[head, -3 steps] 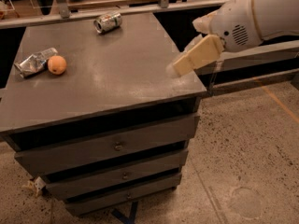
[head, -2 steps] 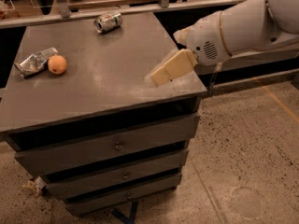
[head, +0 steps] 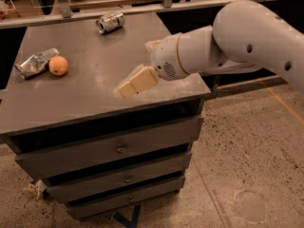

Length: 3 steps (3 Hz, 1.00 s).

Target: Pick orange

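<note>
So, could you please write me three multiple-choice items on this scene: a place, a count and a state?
1. Where is the orange? A beside the foil bag; B beside the can; C in the gripper.
2. How many loose things lie on the cabinet top? A two; B three; C five.
3. How is the can? A upright; B on its side; C in a drawer.
1 A: it sits by the bag at the left; the gripper hovers apart, over the top's right front. 2 B: orange, bag, can. 3 B: it lies sideways at the back.
</note>
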Motion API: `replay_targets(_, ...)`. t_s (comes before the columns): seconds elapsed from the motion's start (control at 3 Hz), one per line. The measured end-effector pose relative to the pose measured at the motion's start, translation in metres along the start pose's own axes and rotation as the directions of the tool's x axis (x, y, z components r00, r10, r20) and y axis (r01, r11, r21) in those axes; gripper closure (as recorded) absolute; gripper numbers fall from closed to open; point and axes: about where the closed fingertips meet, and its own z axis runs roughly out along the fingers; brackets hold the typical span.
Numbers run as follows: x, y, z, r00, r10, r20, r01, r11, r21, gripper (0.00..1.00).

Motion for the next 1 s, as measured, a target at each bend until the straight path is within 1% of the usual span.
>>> replay_targets(0.33, -0.005, -0.011, 0.067, 0.998, -0.019, 0.061, 0.016, 0.9992, 0.037, 0.00)
replay_targets(0.67, -0.005, -0.011, 0.068, 0.998, -0.019, 0.061, 0.016, 0.9992, 0.037, 0.00)
replay_targets(1.0, -0.007, -0.011, 0.078, 0.996, -0.003, 0.089, -0.001, 0.9987, 0.052, 0.00)
